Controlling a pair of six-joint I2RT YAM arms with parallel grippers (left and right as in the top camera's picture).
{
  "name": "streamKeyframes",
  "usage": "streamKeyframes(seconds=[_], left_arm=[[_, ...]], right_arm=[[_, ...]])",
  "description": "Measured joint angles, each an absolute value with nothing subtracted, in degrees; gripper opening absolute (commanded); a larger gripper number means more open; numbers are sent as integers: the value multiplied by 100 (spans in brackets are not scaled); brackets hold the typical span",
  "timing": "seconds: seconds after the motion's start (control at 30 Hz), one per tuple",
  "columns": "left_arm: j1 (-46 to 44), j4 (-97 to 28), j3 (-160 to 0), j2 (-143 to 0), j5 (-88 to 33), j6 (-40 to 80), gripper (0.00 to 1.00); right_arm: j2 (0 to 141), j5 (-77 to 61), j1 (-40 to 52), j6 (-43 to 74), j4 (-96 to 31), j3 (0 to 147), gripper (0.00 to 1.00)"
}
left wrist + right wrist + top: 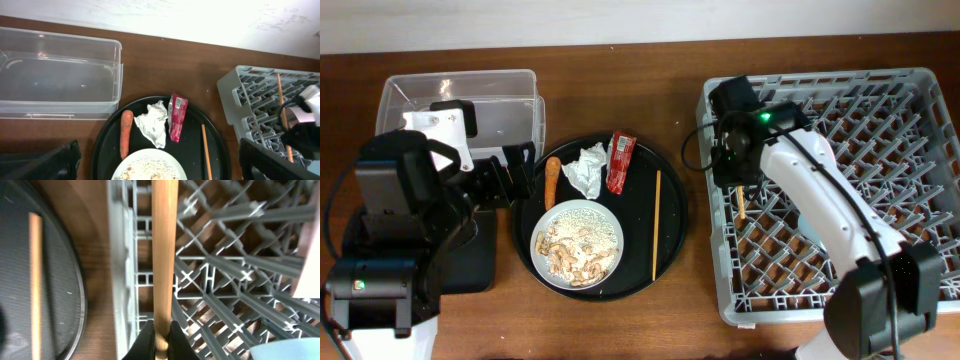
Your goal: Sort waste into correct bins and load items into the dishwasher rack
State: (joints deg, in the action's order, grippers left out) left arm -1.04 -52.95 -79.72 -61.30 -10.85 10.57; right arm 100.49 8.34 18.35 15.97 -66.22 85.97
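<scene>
Two chopsticks show. The held chopstick (164, 255) is clenched between the fingers of the right end effector (160, 339). It runs over the dishwasher rack (920, 90) just inside the left wall, with grey pegs crowding its right side. The second chopstick (656, 225) lies flat on the round black tray (670, 170), near its right rim. A narrow strip of bare tabletop (692, 100) parts that rim from the rack wall.

The left end effector (518, 172) is spread wide and grasps nothing. It hovers at the tray's left edge, below the clear tub (460, 85) and above the black rectangular tray (485, 255).

Near the tray's top lie one orange carrot (552, 182), one crumpled white napkin (585, 170) and one red wrapper (620, 162), side by side. Below them sits one white dish (578, 243) of pale rice leftovers (575, 250).
</scene>
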Motion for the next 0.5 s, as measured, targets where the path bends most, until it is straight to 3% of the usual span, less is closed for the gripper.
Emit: streamKeyframes(seconds=[0.23, 0.5], left_arm=[[-104, -5295, -7972, -6130, -1087, 1057, 99], [-104, -5297, -7972, -6130, -1085, 1057, 99]], right_arm=[[10029, 617, 2082, 1619, -6469, 8595, 65], [10047, 250, 3264, 2126, -5752, 8608, 63]])
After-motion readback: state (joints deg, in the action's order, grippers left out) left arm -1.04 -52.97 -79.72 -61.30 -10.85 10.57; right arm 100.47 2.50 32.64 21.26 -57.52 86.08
